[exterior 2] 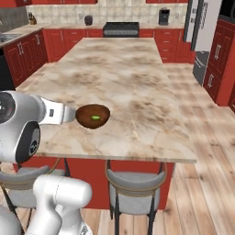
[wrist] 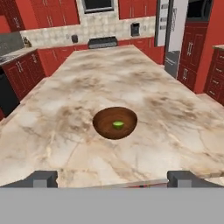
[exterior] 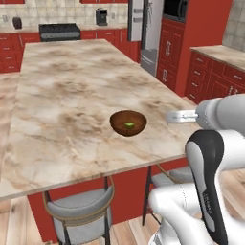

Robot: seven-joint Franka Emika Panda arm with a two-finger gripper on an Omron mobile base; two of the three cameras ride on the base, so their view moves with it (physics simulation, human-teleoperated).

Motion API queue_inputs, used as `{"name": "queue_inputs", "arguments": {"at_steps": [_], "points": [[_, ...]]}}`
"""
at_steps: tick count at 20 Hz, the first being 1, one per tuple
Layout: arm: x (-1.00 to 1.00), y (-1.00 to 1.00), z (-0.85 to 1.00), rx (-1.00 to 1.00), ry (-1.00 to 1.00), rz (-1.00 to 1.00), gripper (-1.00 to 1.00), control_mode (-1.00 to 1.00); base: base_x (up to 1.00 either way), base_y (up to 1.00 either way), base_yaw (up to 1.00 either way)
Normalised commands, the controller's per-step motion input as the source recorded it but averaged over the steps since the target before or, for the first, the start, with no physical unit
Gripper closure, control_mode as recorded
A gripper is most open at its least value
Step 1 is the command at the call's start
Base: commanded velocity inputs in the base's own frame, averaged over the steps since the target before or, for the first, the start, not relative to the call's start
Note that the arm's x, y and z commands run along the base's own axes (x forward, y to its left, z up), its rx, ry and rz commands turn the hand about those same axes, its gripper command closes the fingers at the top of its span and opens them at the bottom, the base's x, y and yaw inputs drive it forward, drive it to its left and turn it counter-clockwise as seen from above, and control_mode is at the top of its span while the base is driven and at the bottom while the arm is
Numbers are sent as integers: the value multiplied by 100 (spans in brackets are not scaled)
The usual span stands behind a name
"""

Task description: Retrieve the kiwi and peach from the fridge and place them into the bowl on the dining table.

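Kiwi (wrist: 118, 124) already lying in the wooden bowl (wrist: 105, 127) on the dining table (wrist: 175, 127), ahead of the gripper (wrist: 112, 178). Fingers wide apart, holding nothing. Fridge (wrist: 173, 33) far right beyond the table, door ajar; peach likely to be fetched there.

The small green kiwi (wrist: 118, 124) lies inside the dark reddish-brown wooden bowl (wrist: 105, 129), which stands upright near the front edge of the marble dining table (wrist: 65, 109); the silver fridge (wrist: 168, 30) stands beyond, doors open
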Motion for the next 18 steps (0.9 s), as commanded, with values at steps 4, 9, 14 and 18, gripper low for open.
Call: {"name": "queue_inputs", "arguments": {"at_steps": [4, 9, 14, 18], "points": [[0, 0, 0, 0, 0, 0, -100, 100, -100, -9, 3], [0, 0, 0, 0, 0, 0, -100, 100, -51, -86, -8], [0, 0, 0, 0, 0, 0, -100, 100, 0, -100, -20], [0, 0, 0, 0, 0, 0, -100, 100, 11, -100, -16]]}}
